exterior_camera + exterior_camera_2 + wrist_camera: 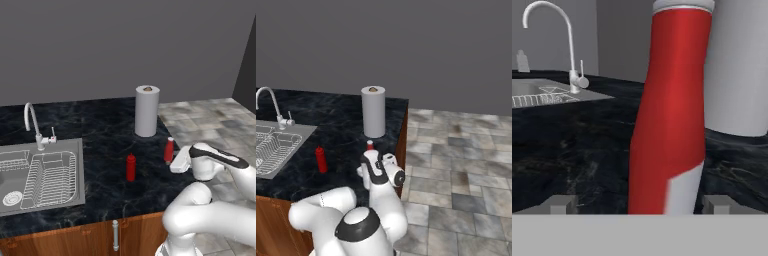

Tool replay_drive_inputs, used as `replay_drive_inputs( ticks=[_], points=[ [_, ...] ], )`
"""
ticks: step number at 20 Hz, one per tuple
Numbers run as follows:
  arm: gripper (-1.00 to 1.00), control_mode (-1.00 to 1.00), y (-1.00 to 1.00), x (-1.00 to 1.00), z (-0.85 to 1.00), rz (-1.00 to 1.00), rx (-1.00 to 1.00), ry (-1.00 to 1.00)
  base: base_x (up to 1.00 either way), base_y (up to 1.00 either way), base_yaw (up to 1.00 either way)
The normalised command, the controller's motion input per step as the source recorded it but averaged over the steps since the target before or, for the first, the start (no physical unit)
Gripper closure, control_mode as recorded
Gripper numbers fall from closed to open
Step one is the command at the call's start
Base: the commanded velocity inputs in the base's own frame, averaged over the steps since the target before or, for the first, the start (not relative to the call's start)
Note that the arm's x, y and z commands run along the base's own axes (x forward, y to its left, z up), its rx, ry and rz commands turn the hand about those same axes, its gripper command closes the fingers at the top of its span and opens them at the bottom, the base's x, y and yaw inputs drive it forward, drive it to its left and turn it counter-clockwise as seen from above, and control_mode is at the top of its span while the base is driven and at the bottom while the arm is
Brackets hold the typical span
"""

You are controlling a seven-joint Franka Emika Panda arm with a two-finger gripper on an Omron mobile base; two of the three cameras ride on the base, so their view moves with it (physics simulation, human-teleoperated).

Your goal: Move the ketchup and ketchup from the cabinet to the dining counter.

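With both ketchup bottles upright on the dining counter (100, 135), the all-red bottle (131, 167) mid-counter and the pale-capped bottle (169, 149) near the right edge before the paper towel roll (147, 110), the gripper (641, 204) stands spread apart around the latter, apparently just set down.

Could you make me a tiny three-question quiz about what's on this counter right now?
1. True or false: both ketchup bottles stand on the black marble counter.
2. What is the tallest thing standing on the counter?
3. The open gripper has its fingertips either side of: A) the tap B) the pale-capped ketchup C) the all-red ketchup

Key: 1 true; 2 the paper towel roll; 3 B.
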Motion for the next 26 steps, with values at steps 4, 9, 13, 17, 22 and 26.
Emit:
replay_drive_inputs(
  ticks=[4,9,13,17,22,26],
  points=[
    [-1.00,-1.00,0.00,-0.21,0.60,0.00,0.00,-0.01,0.00,0.00,0.00],
    [-1.00,-1.00,0.00,-0.30,0.74,0.00,0.00,0.00,0.00,0.00,0.00],
    [-1.00,-1.00,-0.01,-0.51,0.70,0.00,-0.02,0.01,0.00,0.00,0.00],
    [-1.00,-1.00,-0.01,-0.74,0.64,-0.03,-0.03,0.03,0.00,0.00,0.00],
    [-1.00,-1.00,0.00,-0.82,0.69,-0.04,-0.03,0.04,0.00,0.00,0.00],
    [-1.00,-1.00,0.00,-0.65,0.72,-0.07,-0.02,0.09,0.00,0.00,0.00]
  ],
)
